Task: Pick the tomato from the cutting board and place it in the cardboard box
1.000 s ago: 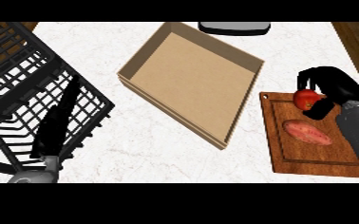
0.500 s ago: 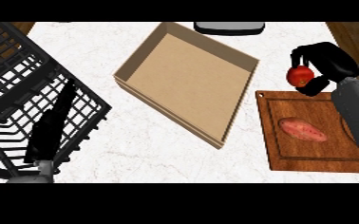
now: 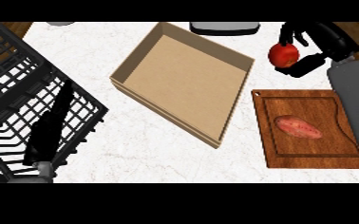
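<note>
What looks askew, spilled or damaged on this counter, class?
Nothing is spilled or damaged. The cardboard box lies askew, turned at an angle to the cutting board. The tomato is off the board, held in the right hand beyond the board's far edge, which fits the task.

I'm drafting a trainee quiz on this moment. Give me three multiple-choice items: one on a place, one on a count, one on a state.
1. Where is the tomato relative to the box?
A inside it
B left of it
C right of it, held

2. How many things lie on the board?
A none
B one
C three

3. The right hand is:
A flat on the counter
B curled round the tomato
C out of view

Answers:
1 C: the tomato sits in the hand, past the box's right wall.
2 B: only a pink item lies on the board.
3 B: the hand wraps the tomato from two sides.
</note>
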You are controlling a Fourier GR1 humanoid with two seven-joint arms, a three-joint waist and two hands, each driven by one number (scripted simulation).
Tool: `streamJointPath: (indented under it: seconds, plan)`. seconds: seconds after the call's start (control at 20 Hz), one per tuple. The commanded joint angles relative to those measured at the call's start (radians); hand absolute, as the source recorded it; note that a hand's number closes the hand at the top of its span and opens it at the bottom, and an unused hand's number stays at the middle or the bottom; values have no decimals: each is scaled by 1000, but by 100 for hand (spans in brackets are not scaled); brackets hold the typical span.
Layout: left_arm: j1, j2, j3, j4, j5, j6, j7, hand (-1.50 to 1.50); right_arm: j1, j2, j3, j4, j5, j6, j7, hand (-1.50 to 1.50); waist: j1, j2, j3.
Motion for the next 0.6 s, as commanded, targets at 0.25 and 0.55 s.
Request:
streamJointPath:
  seconds: [0.25,0.55]
  plan:
    - [46,42,64,9,40,-59,-69,0,-59,93,-16,-268,-136,193,196,150,-1,0,-3]
    - [5,5,48,59,16,-55,-71,0,-176,194,12,-266,-111,172,369,150,8,5,-3]
